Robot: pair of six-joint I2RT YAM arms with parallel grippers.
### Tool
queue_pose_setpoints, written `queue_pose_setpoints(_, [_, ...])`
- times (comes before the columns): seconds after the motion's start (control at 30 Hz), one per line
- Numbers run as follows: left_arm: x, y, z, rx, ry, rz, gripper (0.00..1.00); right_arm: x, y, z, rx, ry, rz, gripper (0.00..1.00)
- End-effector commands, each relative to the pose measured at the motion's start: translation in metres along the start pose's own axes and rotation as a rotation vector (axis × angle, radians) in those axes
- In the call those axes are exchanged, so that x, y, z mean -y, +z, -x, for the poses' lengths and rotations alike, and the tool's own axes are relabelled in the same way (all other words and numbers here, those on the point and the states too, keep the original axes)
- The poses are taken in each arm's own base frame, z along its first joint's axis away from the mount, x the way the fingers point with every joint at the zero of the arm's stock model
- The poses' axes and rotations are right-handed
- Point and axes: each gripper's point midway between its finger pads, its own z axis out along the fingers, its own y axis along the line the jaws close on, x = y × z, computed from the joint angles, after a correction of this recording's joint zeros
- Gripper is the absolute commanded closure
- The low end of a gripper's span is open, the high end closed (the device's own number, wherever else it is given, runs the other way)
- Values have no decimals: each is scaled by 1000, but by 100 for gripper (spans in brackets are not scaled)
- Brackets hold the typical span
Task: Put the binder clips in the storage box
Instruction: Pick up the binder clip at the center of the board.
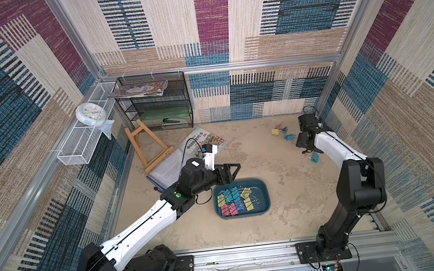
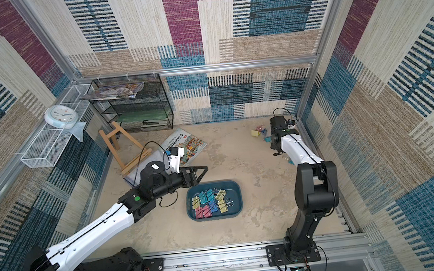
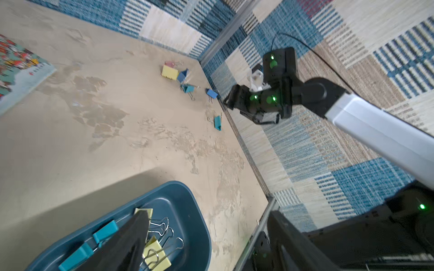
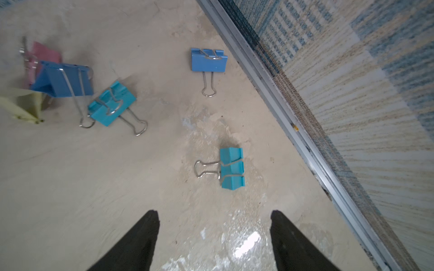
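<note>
Six clips (image 3: pixel 169 71) lie loose on the bench (image 4: pixel 117 176) by the wall (image 4: pixel 352 105); the rest sit in the box (image 1: pixel 260 191). Your left pincer (image 3: pixel 207 214) and right pincer (image 4: pixel 215 212) are wide open, empty. Grab a teal clip (image 4: pixel 231 167) by its thin wire and it may slip.

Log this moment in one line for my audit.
left tool: open, near dark teal plastic storage box | right tool: open, empty, over loose pastel binder clips
</note>
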Motion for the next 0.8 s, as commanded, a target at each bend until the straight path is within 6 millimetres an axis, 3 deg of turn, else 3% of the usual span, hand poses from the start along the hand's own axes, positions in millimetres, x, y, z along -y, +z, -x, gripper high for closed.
queue_pose_setpoints(0.0, [24,18,-23,-138,72,-113,14,2,22,-1,-48,-117,-29,27])
queue_pose_setpoints(0.13, [33,32,-38,-200,125,-138,10,3,36,1,-73,-141,-57,48])
queue_pose_setpoints(0.3, [31,29,-52,-255,176,-144,3,3,45,-8,-100,-170,-70,73])
queue_pose_setpoints(0.53, [21,2,-67,-320,294,-78,1,15,50,-27,-128,-214,-118,77])
queue_pose_setpoints(0.77, [22,-9,-69,-310,307,-84,1,18,55,-35,-123,-237,-123,92])
